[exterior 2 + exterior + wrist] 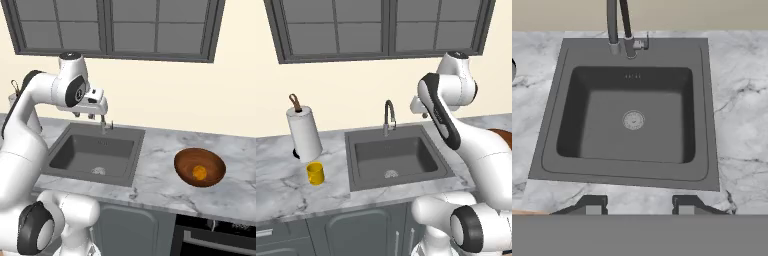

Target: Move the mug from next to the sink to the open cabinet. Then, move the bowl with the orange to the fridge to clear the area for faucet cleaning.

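Observation:
The yellow mug [315, 173] stands on the marble counter left of the dark sink [352, 167], just in front of the paper towel roll. My gripper [87, 116] hangs high over the sink [138, 152], near the gooseneck faucet [104, 124], and points down. In the hand view its fingertips [592, 205] stand apart with nothing between them, above the sink's [712, 125] front rim, with the faucet [612, 25] at the top. The brown bowl [210, 162] with the orange [199, 173] in it sits on the counter right of the sink. The open cabinet is out of view.
A white paper towel roll [303, 132] on a holder stands behind the mug. A dark-framed window [381, 27] runs along the wall above the counter. Grey base cabinets [356, 232] lie under the counter edge. My arm [476, 150] crosses the counter's right side.

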Robot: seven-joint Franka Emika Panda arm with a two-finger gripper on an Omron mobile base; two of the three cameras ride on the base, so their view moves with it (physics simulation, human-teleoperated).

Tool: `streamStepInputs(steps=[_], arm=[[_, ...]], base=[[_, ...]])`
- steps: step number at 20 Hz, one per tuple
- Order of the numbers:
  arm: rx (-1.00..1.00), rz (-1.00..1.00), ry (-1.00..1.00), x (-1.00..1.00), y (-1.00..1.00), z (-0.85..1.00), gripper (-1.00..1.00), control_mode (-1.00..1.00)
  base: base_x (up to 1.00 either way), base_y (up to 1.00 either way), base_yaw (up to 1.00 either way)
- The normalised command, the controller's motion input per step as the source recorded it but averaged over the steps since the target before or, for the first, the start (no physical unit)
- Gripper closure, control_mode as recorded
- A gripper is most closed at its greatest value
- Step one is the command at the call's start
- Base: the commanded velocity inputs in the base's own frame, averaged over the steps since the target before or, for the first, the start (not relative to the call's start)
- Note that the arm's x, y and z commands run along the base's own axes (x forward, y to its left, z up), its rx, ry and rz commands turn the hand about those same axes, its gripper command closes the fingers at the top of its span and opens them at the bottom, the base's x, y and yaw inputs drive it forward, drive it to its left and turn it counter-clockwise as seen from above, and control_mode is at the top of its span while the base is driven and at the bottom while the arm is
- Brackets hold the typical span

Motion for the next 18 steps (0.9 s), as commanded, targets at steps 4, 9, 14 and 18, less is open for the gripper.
streamStepInputs(steps=[4, 9, 14, 18], arm=[[-0.02, 0.0, 0.03, -0.13, 0.04, -0.09, -1.0, 1.0], [0.0, 0.0, 0.0, 0.0, 0.0, 0.0, -1.0, 1.0], [0.0, 0.0, 0.0, 0.0, 0.0, 0.0, -1.0, 1.0], [0.0, 0.0, 0.0, 0.0, 0.0, 0.0, -1.0, 1.0]], base=[[-0.14, -0.02, 0.0], [0.0, -0.12, -0.01], [-0.16, -0.91, -0.02], [-0.16, -1.0, 0.0]])
